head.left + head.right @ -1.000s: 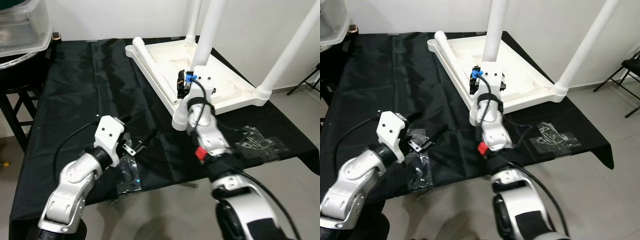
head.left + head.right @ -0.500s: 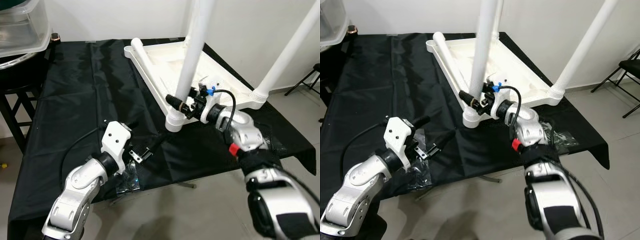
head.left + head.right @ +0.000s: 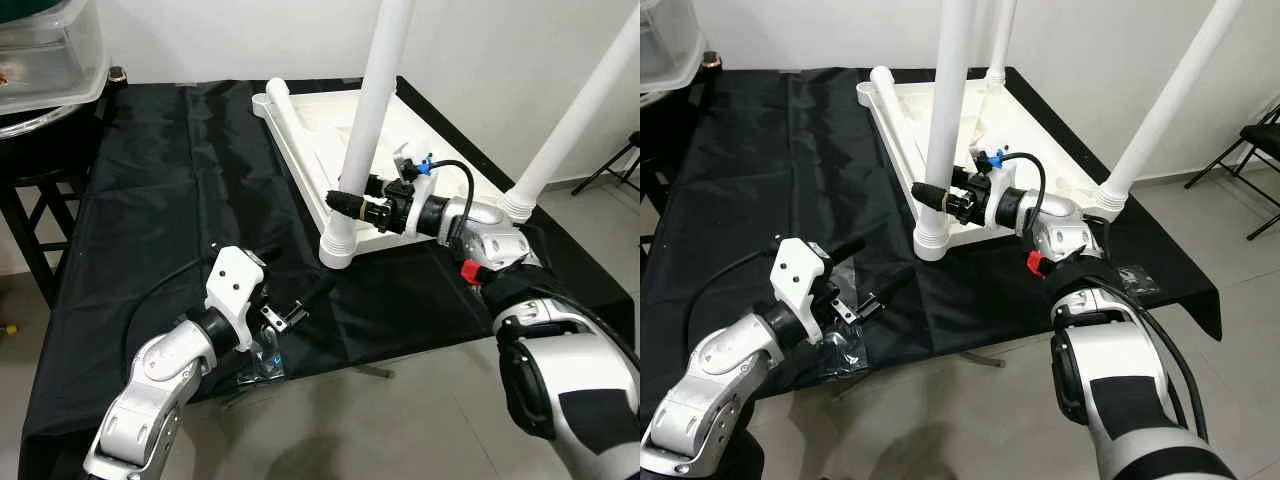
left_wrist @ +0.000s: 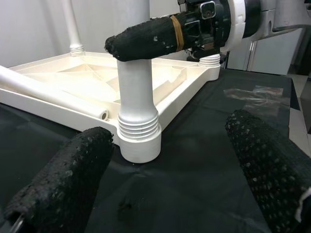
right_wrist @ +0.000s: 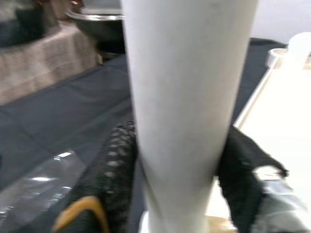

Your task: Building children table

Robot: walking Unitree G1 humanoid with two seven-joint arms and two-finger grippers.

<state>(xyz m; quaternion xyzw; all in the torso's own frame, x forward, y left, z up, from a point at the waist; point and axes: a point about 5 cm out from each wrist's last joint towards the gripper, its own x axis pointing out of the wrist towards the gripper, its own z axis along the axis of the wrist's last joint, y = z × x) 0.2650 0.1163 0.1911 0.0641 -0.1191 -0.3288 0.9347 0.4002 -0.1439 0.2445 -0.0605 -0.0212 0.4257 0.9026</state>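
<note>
From my head cameras, the upturned white tabletop (image 3: 440,165) lies on the black-draped worktop (image 3: 150,200), toward its far right, with legs standing up from its corners. My right fingers (image 3: 352,203) reach in from the right and are closed around the near-left leg (image 3: 362,140), low on the shaft just above its ribbed collar (image 3: 338,250). A second ago that arm came at the leg from the near side; it has since swung round to the right and taken hold side-on, and the leg now reads more upright, which I judge means it is being seated or turned into its socket. A loose leg (image 3: 290,115) lies along the tabletop's left edge, so I judge one corner is still to be fitted. My left fingers (image 3: 285,310) hover low over the near worktop, left of the leg, above a clear plastic bag (image 3: 262,362); they have drifted a little right since then. In my left wrist camera those fingers (image 4: 63,179) stand wide apart, holding nothing, facing the collar (image 4: 139,136) with one right finger (image 4: 146,39) across the leg above it. In my right wrist camera the leg (image 5: 187,107) sits squeezed between both black pads (image 5: 114,165).
</note>
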